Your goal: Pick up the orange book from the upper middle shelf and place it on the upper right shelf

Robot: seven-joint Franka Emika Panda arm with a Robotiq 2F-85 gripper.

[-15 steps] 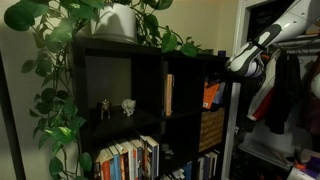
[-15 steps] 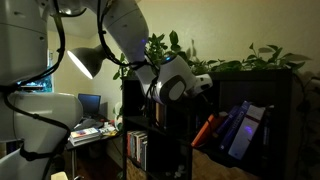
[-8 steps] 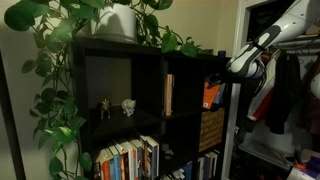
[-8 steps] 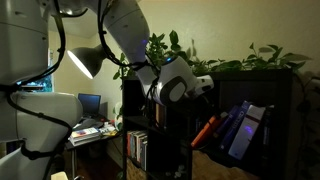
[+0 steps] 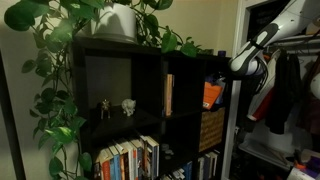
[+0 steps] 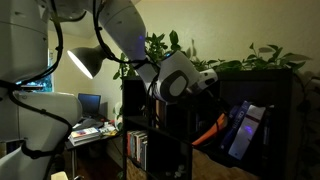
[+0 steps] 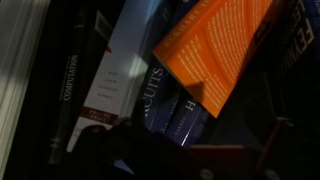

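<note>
Orange book (image 6: 212, 130) is leaning against blue books (image 6: 240, 125); judged thin, light, slick, so grip the spine edge. End effector (image 6: 208, 80) opening: fully open.

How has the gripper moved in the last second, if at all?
Yes: in an exterior view the gripper has shifted slightly right, away from the lamp, toward the blue books.

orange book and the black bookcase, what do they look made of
Orange book: paper or card cover, matte-looking; fine printed lines of text show on it in the wrist view. Black bookcase: probably laminated or painted board, judging by flat, uniformly dark panels; too dim to be sure.
</note>
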